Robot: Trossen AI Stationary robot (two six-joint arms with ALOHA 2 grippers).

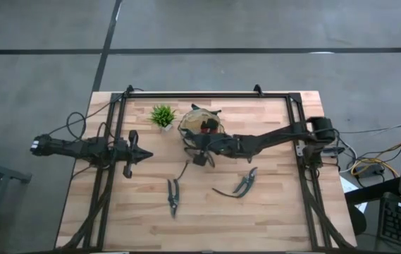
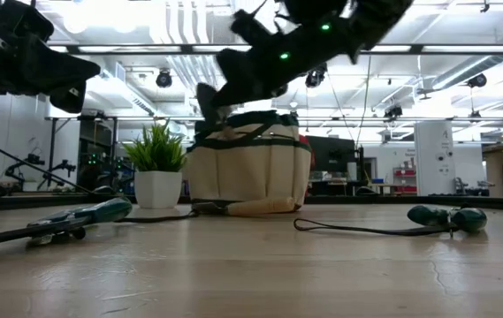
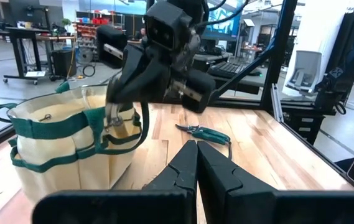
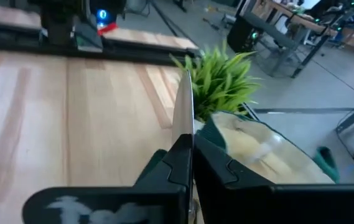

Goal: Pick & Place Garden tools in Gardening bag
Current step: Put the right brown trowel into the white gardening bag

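On the left side the left gripper (image 1: 146,154) is waiting above the table (image 1: 270,212) with its fingers clenched together on nothing, pointing toward three o'clock. Moving right, a small potted plant (image 1: 162,116) is standing at about eleven o'clock from the table's centre, and just beside it, at its three o'clock, the tan bag (image 1: 199,120) with green trim is sitting upright near the far edge. One pair of shears (image 1: 173,196) is lying at roughly seven o'clock from the bag, near the front edge. The right arm is reaching across from the right side, and the right gripper (image 1: 199,158) is hanging at the bag's six o'clock rim with its fingers clamped on a thin metal blade (image 4: 185,112), a trowel, which is sticking out straight ahead of the fingers toward the plant. Further right, a second pair of shears (image 1: 244,183) is resting at about four o'clock from the bag, well apart from the first pair.
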